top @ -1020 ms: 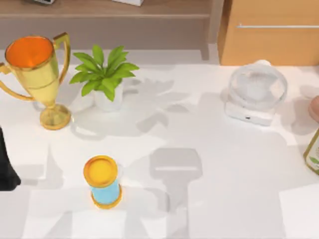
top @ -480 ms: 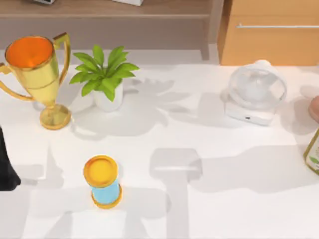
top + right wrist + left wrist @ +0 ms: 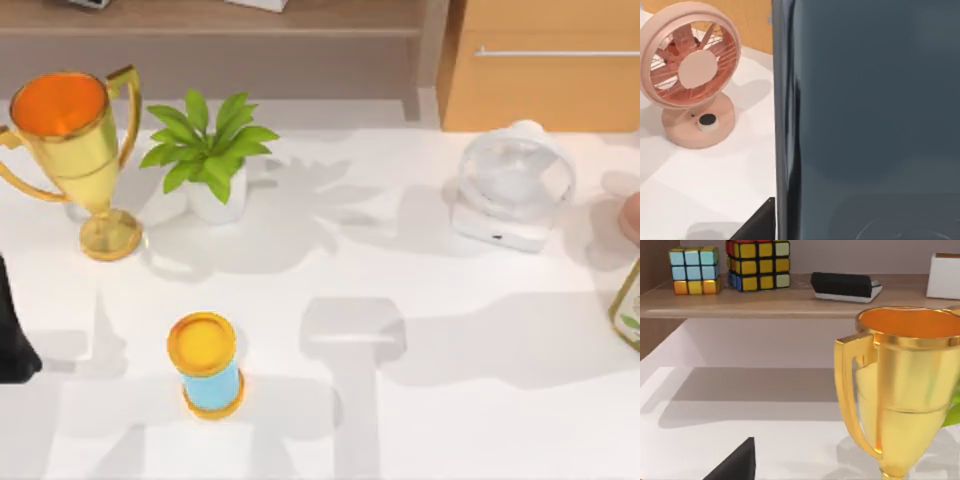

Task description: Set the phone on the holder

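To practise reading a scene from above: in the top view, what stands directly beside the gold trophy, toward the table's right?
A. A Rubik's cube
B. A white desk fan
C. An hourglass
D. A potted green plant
D: the potted green plant stands right next to the gold trophy, on its right.

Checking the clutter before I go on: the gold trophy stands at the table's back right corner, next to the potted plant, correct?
Not quite: the top view shows the gold trophy at the table's back left corner. It does stand next to the potted plant.

White table (image 3: 450, 400) bears trophy (image 3: 75, 150), plant (image 3: 205, 155), fan (image 3: 515, 185).
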